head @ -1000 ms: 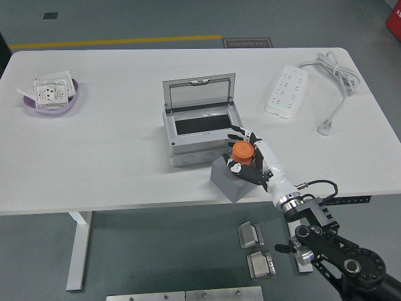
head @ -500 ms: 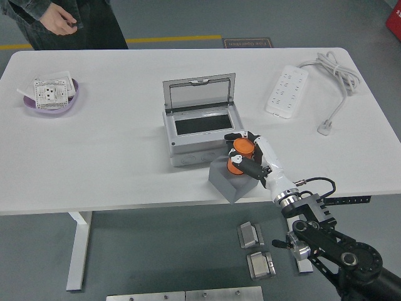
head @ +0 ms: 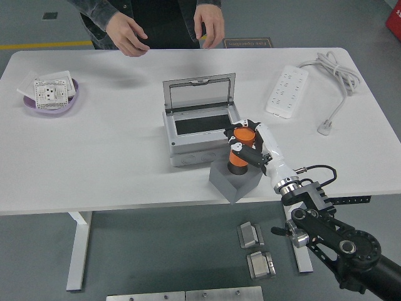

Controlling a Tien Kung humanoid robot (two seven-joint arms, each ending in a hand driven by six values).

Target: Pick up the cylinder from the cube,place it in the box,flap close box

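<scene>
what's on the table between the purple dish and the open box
Nothing: in the head view the stretch of white table between the purple dish and the open box is bare.

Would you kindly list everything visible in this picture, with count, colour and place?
cylinder: one, orange, held just above the cube
cube: one, grey, near table edge, in front of the box
box: one, grey, table centre, flap raised
power strip: one, white with cable, far right
bowl: one, purple, far left, holding white parts
table: one, white
person's hands: two, over the far edge, holding nothing
right robot hand: one, black and white, gripping the cylinder
</scene>
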